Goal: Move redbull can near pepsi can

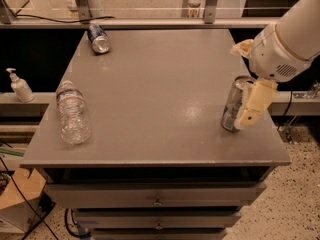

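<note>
The redbull can (231, 103), a tall slim silver-grey metal can with blue patches and a silver top, stood near the right edge of the flat grey counter (160, 94), toward its front corner. It looked to lean a little, its top tipped to the right. I could make out the blue patches low on its side, but no lettering on it was readable to me.

The cream-coloured tool (244, 118) hung from the rounded white arm (285, 44) that entered from the upper right. It sat close against the can's right side and overlapped it in my view, with its lower end near the can's base. From this angle I could not tell whether the tool was gripping the can or only lying alongside it.

The pepsi can (98, 38), shorter, wider and dark blue with a silver lid, lay on its side at the far left corner of the counter, lid facing me, well apart from the redbull can. Its markings were too small for me to read.

A clear plastic bottle (72, 113) lay on its side near the left edge, wearing a pale label band with a red stripe and no legible text. A small white pump bottle (19, 86) stood on a ledge left of the counter. Grey drawers (157, 202) sat beneath.
</note>
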{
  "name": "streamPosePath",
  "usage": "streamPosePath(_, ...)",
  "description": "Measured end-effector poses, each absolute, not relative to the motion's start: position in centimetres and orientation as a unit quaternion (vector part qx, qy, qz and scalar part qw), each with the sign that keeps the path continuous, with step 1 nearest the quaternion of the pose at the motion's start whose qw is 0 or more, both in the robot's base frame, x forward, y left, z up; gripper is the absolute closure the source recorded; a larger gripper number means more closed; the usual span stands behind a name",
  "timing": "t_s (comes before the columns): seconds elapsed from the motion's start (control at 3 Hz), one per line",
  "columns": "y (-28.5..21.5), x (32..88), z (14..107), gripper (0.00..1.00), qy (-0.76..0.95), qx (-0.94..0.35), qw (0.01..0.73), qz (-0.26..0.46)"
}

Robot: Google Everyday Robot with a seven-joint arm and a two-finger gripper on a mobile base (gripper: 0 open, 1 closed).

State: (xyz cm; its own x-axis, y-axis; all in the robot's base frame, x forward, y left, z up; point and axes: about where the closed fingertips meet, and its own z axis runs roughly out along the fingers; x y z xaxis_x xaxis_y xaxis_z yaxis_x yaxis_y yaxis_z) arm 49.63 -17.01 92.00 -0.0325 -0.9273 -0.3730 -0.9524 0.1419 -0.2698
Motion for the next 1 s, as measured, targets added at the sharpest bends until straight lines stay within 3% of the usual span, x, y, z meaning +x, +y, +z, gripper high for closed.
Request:
streamPosePath(0.33, -17.26, 50.13, 90.57, 0.16, 0.725, -0.654, 0.216, 0.023)
streamPosePath(1.0, -17.6, 49.6, 90.66, 0.63, 0.731, -0.649, 0.211, 0.013)
